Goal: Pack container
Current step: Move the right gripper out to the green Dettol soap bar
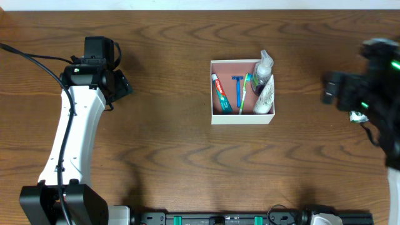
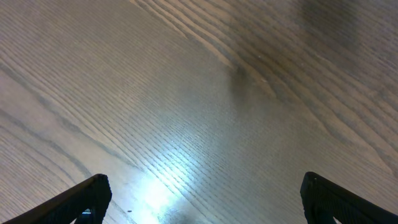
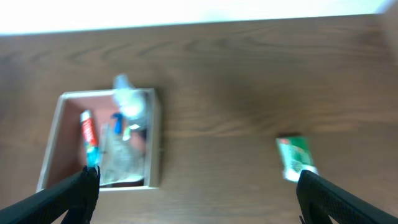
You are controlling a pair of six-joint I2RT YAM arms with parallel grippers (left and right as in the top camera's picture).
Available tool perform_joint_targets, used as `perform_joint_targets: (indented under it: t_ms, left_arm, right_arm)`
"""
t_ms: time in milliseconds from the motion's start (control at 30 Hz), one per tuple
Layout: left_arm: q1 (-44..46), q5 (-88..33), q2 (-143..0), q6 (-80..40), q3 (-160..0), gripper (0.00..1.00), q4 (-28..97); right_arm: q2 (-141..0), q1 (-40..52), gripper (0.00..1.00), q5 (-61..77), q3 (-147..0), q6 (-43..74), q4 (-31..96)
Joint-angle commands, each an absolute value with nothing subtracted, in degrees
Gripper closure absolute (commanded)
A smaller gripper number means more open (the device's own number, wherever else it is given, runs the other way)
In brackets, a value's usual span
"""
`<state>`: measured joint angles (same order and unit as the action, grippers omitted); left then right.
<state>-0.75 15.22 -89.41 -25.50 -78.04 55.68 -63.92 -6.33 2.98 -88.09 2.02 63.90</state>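
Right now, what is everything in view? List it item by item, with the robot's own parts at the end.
container: 1, white walls, pink-brown inside, centre of the table
toothpaste tube: 1, red, white and green, left side of the container
razor: 1, blue, beside the toothpaste tube
toothbrush: 1, green, right of the razor
clear bottle: 1, dark contents, container's right side
white tube: 1, below the clear bottle
small green packet: 1, green and white, on the table right of the container
table: 1, dark brown wood
left gripper: open, over bare wood
right gripper: open, blurred overhead
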Motion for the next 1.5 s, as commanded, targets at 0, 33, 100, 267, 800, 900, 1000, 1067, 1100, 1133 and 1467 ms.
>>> perform_joint_targets:
  t_ms: [0,33,100,267,800,900,1000,1067,1100,1133,1467]
  left_arm:
    - [-0.99,15.94,-89.65,-25.61,-77.67,0.02,55.90]
    - [-0.99,15.94,-89.65,-25.63,-77.67,0.02,55.90]
    - [-0.99,15.94,-89.65,-25.61,-77.67,0.02,55.88]
    - [-0.99,15.94,-89.65,-25.63,-77.67,0.01,55.88]
    - [-0.99,15.94,-89.65,-25.63,-77.67,0.02,55.90]
    - [-0.99,15.94,-89.65,-25.63,-77.67,0.02,55.90]
    - [-0.99,15.94,-89.65,-25.63,-77.67,0.02,55.88]
    - [-0.99,15.94,-89.65,-25.63,-77.67,0.02,55.90]
    - [-0.99,15.94,-89.65,-25.63,-77.67,0.02,55.88]
    - [-0.99,15.94,-89.65,-25.61,-77.67,0.02,55.90]
    - [-0.99,15.94,-89.65,-25.63,-77.67,0.02,55.90]
  right_arm:
    - [-61.60,-11.60,0.01,2.09,-88.90,2.42,65.32]
    - [-61.36,-12.93,0.01,1.85,-88.90,2.52,65.87]
    - [-61.34,-15.49,0.01,1.72,-88.90,3.01,66.87]
    - [-63.77,-19.57,0.01,1.72,-88.75,7.90,67.99]
    - [-76.29,-20.62,0.01,4.71,-88.75,24.82,70.54]
    - [-78.00,-20.62,0.01,6.61,-88.75,24.82,70.74]
    - [-79.68,-20.69,0.01,5.98,-88.75,25.43,71.05]
    - [-80.66,-20.84,0.01,3.73,-88.66,31.62,71.46]
    - [-81.12,-20.93,0.01,1.78,-88.58,35.77,71.64]
    - [-81.47,-21.06,0.01,0.05,-88.44,39.22,71.64]
    - [-86.91,-24.84,0.01,-8.60,-87.46,65.73,72.51]
